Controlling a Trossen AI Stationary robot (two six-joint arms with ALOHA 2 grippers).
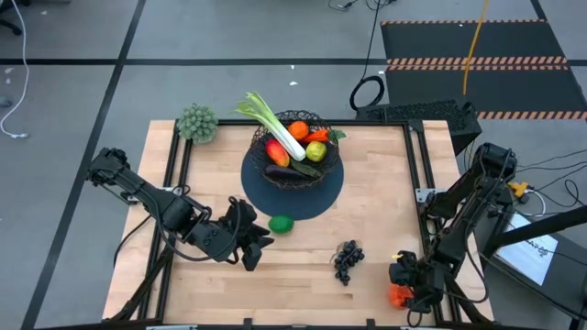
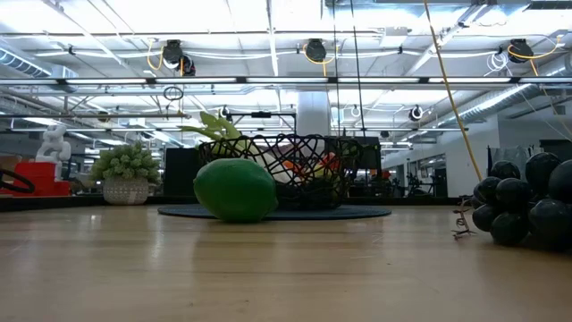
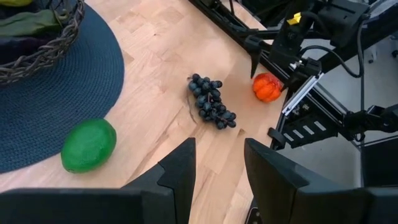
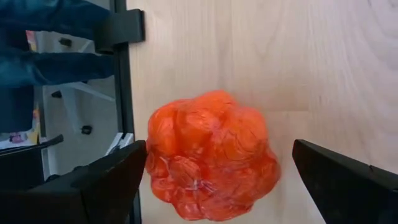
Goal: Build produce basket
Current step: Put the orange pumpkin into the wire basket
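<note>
The black wire basket (image 1: 293,147) stands on a dark round mat (image 1: 295,194) at the table's far middle. It holds a leek (image 1: 275,126), an orange and other produce. A green lime (image 1: 282,224) lies on the wood by the mat's near edge. Dark grapes (image 1: 348,259) lie nearer the front. A lumpy red tomato (image 4: 208,124) lies at the front right. My right gripper (image 4: 217,149) is open over it, pointing down, one finger on each side. My left gripper (image 1: 252,243) is partly open and empty, just left of the lime (image 3: 89,145). My right gripper comes at the tomato from above. One finger (image 4: 118,174) stands right against the tomato's side (image 4: 152,149), and I cannot tell whether it touches. The other finger (image 4: 342,177) stands clear of it. The tomato rests on the table.
A fuzzy grey-green clump (image 1: 197,122) stands at the table's far left corner. Black rails (image 1: 417,165) run along the table's sides. The grapes (image 3: 211,102) lie between the two grippers. A person's leg in blue cloth (image 4: 56,37) shows beyond the table's edge.
</note>
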